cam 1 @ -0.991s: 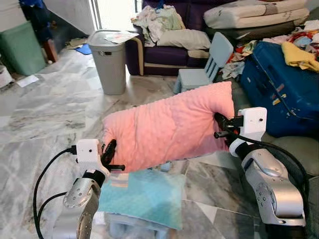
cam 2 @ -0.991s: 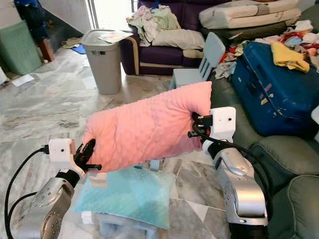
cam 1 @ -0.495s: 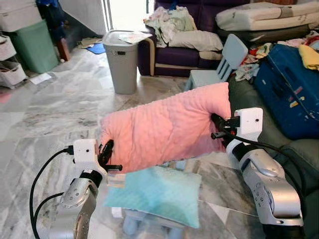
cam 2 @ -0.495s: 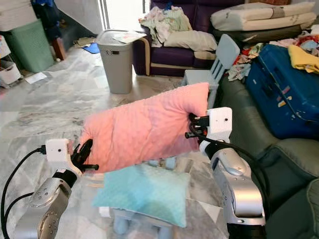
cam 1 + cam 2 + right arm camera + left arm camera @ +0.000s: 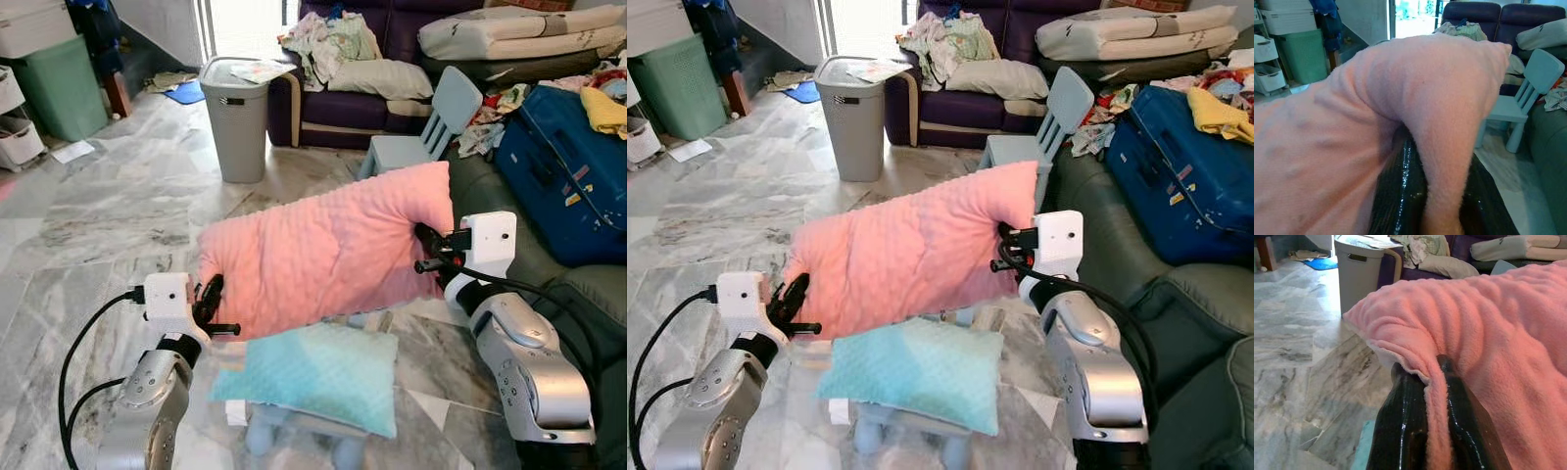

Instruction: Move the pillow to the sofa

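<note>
- One pink pillow (image 5: 328, 255) hangs in mid-air between the robot's two arms, stretched lengthwise and tilted so its right end rides higher than its left
- The left gripper (image 5: 1426, 396) is clamped on the pillow's lower left edge, a fold of pink fleece pinched between its two black fingers (image 5: 1403, 431)
- The right gripper (image 5: 1422, 196) is clamped on the opposite end, the fabric bulging over and around its fingers (image 5: 1396, 200)
- Just below the held pillow, a teal pillow (image 5: 318, 372) lies on a small pale-blue stool (image 5: 294, 441) whose legs stand on the grey marble floor (image 5: 98, 215)
- To the robot's right sits a grey-green sofa (image 5: 1205, 304); a large blue suitcase (image 5: 563, 186) rests on it with a yellow cloth (image 5: 602, 108) on top
- A small light-blue child's chair (image 5: 421, 127) stands beyond the pink pillow, near the end of that sofa
- Further back, a dark purple sofa (image 5: 338, 103) holds a heap of clothes (image 5: 328, 39) and a cream cushion (image 5: 382, 78)
- A grey lidded bin (image 5: 237, 117) stands just beside the purple sofa's arm, papers (image 5: 257, 70) lying on its lid
- A green bin (image 5: 67, 88) stands at the far left by the wall
</note>
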{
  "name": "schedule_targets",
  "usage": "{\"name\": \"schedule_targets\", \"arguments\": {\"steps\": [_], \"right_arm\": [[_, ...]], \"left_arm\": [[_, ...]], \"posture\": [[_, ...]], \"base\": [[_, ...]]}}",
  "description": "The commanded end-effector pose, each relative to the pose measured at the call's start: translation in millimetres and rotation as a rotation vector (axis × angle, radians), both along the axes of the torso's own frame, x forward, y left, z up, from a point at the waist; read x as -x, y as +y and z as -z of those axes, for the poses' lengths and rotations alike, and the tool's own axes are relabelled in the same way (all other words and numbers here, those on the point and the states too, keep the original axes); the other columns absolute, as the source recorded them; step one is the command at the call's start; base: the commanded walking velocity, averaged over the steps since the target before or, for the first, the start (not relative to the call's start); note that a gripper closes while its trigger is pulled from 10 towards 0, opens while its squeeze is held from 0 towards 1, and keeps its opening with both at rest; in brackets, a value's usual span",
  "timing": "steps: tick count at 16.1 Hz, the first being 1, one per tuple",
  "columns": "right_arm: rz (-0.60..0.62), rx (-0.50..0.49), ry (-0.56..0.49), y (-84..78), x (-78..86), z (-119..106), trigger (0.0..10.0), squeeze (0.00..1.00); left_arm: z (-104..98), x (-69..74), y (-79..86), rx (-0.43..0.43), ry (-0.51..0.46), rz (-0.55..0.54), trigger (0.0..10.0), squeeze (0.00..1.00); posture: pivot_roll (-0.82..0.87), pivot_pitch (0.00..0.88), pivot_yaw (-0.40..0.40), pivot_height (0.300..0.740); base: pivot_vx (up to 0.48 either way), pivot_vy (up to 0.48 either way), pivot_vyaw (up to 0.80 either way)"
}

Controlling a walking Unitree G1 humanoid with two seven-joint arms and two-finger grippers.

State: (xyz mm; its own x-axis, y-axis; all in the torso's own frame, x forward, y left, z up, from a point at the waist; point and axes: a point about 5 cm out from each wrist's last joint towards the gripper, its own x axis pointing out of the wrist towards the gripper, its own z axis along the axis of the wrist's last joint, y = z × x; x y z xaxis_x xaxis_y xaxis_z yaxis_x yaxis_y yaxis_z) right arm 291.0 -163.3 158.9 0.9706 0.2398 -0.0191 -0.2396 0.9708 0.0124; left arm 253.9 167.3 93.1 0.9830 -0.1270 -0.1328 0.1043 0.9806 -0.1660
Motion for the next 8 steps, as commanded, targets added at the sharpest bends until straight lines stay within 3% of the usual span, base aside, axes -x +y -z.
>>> {"name": "schedule_targets", "arguments": {"steps": [1,8], "right_arm": [[0.008,0.001,-0.034,-2.1,-1.3,-8.6,10.0,0.0],[0.007,0.0,-0.036,-1.8,-0.9,-9.4,10.0,0.0]], "left_arm": [[-6.9,-1.7,-3.4,0.002,-0.03,0.017,10.0,0.0],[-5.9,-1.4,-4.9,0.004,-0.023,0.022,10.0,0.0]], "posture": [[-0.03,0.0,-0.008,0.74],[-0.03,0.0,-0.008,0.74]], "base": [[0.0,0.442,0.0],[0.0,0.46,0.0]]}}
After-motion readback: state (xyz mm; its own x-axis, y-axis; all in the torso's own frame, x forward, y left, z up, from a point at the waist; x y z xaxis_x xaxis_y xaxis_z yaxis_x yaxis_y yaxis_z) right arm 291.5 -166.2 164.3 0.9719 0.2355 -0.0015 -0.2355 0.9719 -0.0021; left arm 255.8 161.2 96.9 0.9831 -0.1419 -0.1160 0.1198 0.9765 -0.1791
